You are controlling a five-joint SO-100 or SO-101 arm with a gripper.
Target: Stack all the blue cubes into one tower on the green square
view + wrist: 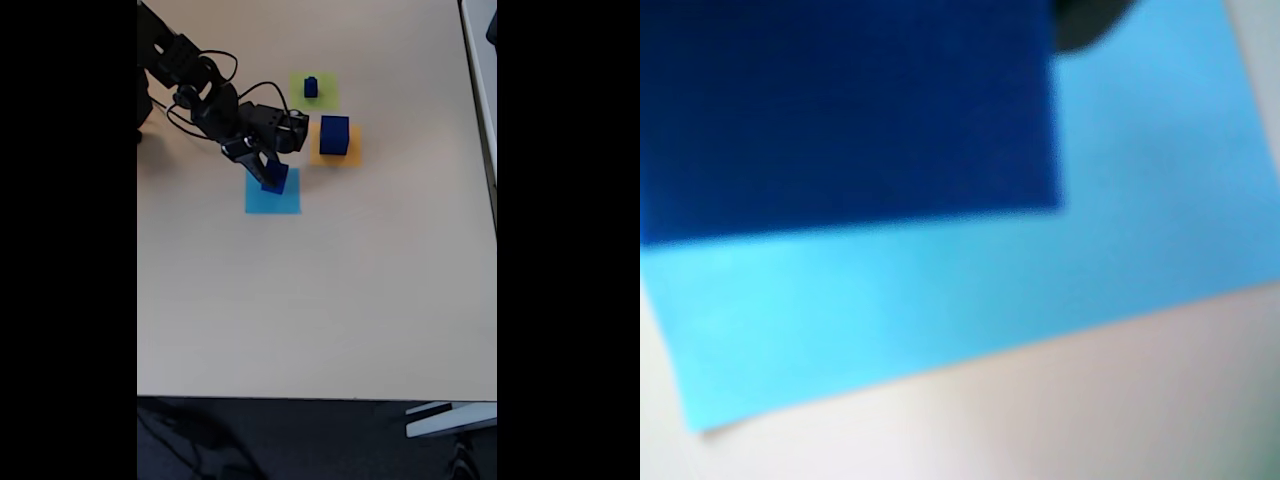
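The claw point(270, 180) is at the medium cube point(275, 181), which sits on the upper right part of the light blue square point(270, 198); the fingers appear to straddle the cube, but whether they have closed on it cannot be told. In the wrist view the cube point(840, 115) looms large and blurred over the blue paper point(970, 300), a sign that the camera is very near it.

Taking the green square point(322, 98) as landmark: the large cube point(335, 135) stands just below and right of it on the orange square point(322, 152); the medium cube lies below and left; the small cube point(311, 87) already stands on the green paper itself.

Judged from this layout, the order matters. A stable tower wants the large cube at the base, so the small cube would probably have to be cleared off first. If the fingers have the cube in their grasp, they should set it straight down on the blue paper and let go, so the paper beneath does not drag.

The table point(320, 300) is pale beige and matte; a dark floor shows beyond its lower edge.
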